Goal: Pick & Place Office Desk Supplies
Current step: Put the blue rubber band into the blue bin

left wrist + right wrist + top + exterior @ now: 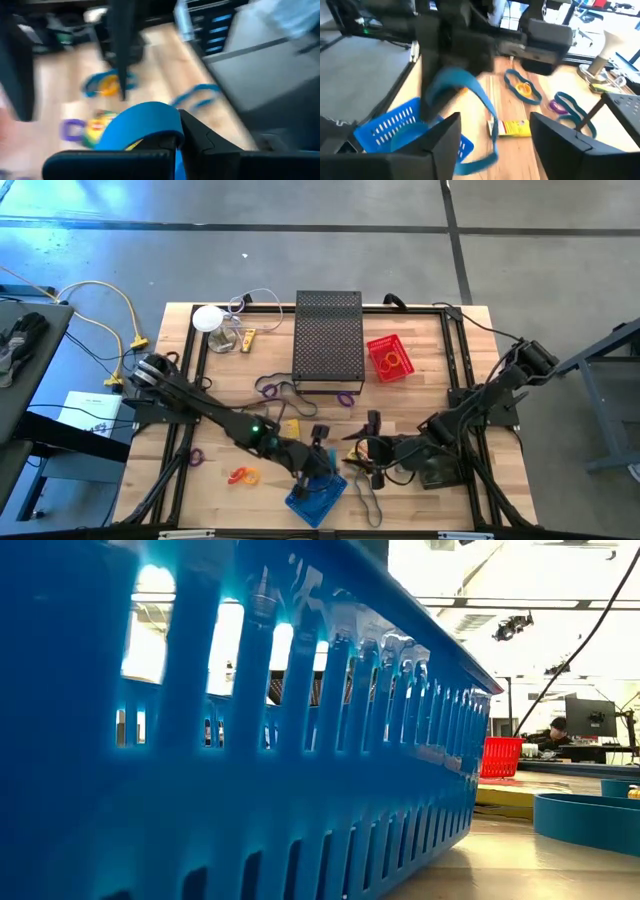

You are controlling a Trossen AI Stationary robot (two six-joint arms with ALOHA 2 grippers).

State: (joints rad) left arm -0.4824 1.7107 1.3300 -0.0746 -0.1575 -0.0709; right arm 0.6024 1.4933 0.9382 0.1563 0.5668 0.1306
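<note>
While pinched by the left gripper (175, 145), a limp, light blue band (142, 122) droops; right gripper (495, 145) is spread.

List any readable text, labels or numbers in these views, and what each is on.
No text reads legibly in any view.
White paper sheet left of the table: dark print, too small to read.
Yellow-and-red packet on the table: printing blurred, unreadable.
Monitor in the room behind: nothing readable.
</note>
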